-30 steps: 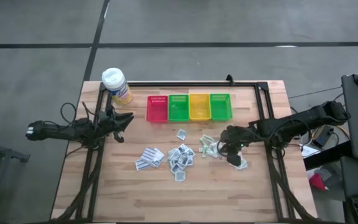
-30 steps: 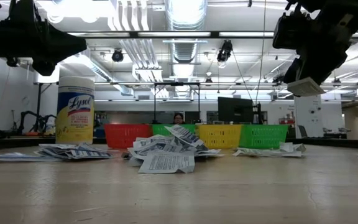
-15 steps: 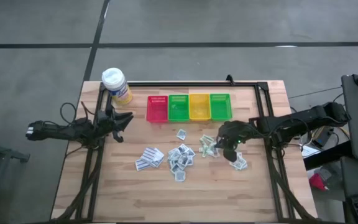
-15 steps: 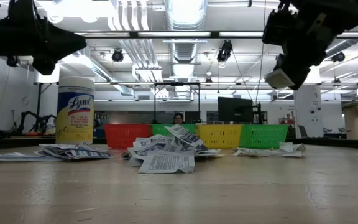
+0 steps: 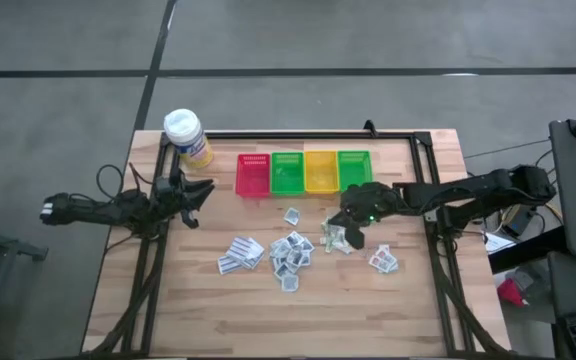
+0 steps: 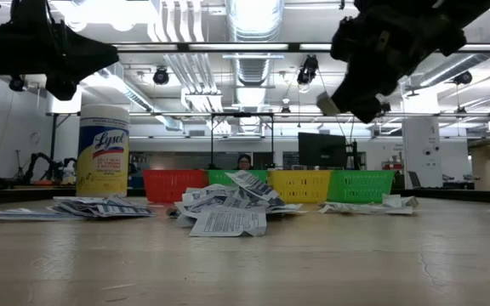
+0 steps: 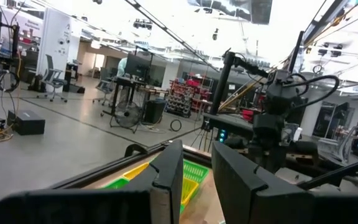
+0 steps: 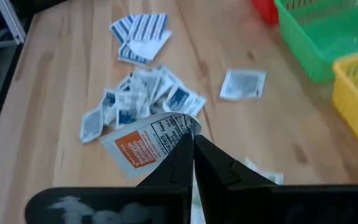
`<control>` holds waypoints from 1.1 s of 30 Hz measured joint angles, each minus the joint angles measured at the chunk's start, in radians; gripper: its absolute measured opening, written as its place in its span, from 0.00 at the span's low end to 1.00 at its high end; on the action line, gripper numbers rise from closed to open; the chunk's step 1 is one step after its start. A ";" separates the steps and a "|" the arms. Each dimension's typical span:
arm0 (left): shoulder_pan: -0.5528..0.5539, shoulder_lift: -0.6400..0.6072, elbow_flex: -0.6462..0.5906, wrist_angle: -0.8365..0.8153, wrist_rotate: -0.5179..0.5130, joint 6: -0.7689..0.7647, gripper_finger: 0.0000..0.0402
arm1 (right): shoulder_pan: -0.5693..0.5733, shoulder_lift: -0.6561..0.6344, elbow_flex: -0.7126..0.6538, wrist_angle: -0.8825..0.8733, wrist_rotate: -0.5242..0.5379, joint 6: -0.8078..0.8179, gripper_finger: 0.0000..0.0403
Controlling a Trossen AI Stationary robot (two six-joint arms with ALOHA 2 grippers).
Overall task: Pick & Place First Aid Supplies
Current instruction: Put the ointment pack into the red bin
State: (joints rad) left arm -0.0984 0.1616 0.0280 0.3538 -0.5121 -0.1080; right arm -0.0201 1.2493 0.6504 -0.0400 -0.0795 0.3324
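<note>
My right gripper (image 8: pixel 191 146) is pinching a small white sachet with orange print (image 8: pixel 143 144), hanging above the wooden table (image 5: pixel 408 310) at six o'clock from the yellow plastic bin (image 5: pixel 320 170). My left gripper (image 5: pixel 200 190), fingers slightly apart and empty, is waiting at nine o'clock from the red bin (image 5: pixel 252 173).

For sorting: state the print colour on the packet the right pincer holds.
Orange-red block with dark text on the white packet; clearest in the right wrist view.

Legible text: "Lyxol"-style script brand reading "Lysol", on the label of the yellow canister (image 6: pixel 103 151). Print on the sachets (image 6: pixel 225 221): too small to read.
</note>
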 joint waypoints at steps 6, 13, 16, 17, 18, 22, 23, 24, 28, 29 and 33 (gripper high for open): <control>0.000 0.008 0.000 0.056 0.007 0.001 0.21 | -0.026 0.132 0.119 0.021 0.001 -0.127 0.02; 0.000 0.046 0.001 0.097 0.110 -0.031 0.21 | -0.074 0.307 0.327 0.016 0.001 -0.311 0.02; -0.001 0.078 0.017 0.098 0.133 -0.037 0.21 | -0.100 0.380 0.433 0.014 0.001 -0.377 0.02; -0.001 0.093 0.028 0.099 0.135 -0.042 0.21 | -0.108 0.404 0.470 0.013 0.001 -0.400 0.02; -0.001 0.107 0.039 0.099 0.135 -0.044 0.21 | -0.117 0.427 0.507 0.007 0.002 -0.424 0.02; 0.000 0.185 0.098 0.099 0.135 -0.045 0.21 | -0.141 0.519 0.663 -0.067 0.004 -0.513 0.02; 0.000 0.207 0.114 0.099 0.135 -0.045 0.21 | -0.145 0.542 0.702 -0.091 0.004 -0.527 0.02; 0.000 0.230 0.130 0.098 0.135 -0.045 0.21 | -0.150 0.562 0.738 -0.113 0.004 -0.539 0.02; 0.000 0.312 0.188 0.055 0.133 -0.046 0.21 | -0.161 0.638 0.864 -0.211 0.053 -0.586 0.02; 0.000 0.330 0.200 0.037 0.131 -0.047 0.21 | -0.162 0.653 0.890 -0.239 0.082 -0.606 0.02; 0.000 0.385 0.235 -0.009 0.114 -0.053 0.21 | -0.162 0.695 0.986 -0.316 0.183 -0.684 0.02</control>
State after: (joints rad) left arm -0.0982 0.5468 0.2630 0.3447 -0.3982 -0.1608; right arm -0.1818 1.9447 1.6366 -0.3561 0.1030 -0.3518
